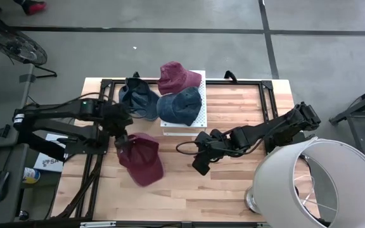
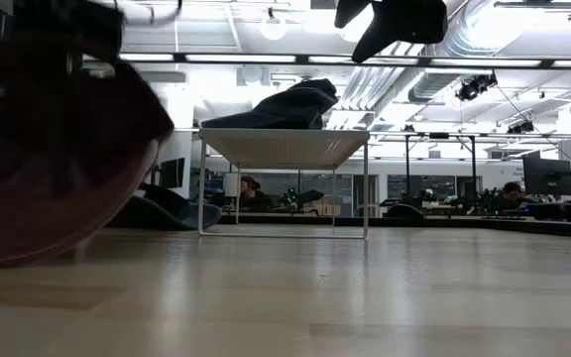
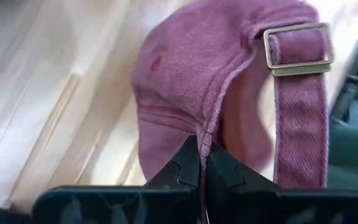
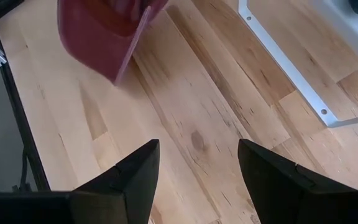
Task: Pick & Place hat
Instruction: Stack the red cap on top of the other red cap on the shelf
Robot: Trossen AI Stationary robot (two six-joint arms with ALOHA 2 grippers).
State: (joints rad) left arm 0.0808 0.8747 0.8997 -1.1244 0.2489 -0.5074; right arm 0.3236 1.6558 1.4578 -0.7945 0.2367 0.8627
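left hand (image 1: 121, 140) is already pinched shut on the back edge of the maroon hat (image 1: 142, 158), brim trailing away toward the desk's (image 1: 233, 190) front edge, right hand (image 1: 201, 166) hanging wide and empty nearby

a grey floor (image 1: 189, 54) crossed by dark lines surrounds the wooden table (image 1: 233, 183), while beyond it an open room shows long ceiling lights (image 2: 236, 58), exposed ducting (image 2: 484, 45) and desks with monitors (image 2: 546, 177).

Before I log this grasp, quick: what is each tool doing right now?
Left tool: shut on the edge of the maroon cap.
Right tool: open, holding nothing, above bare table.
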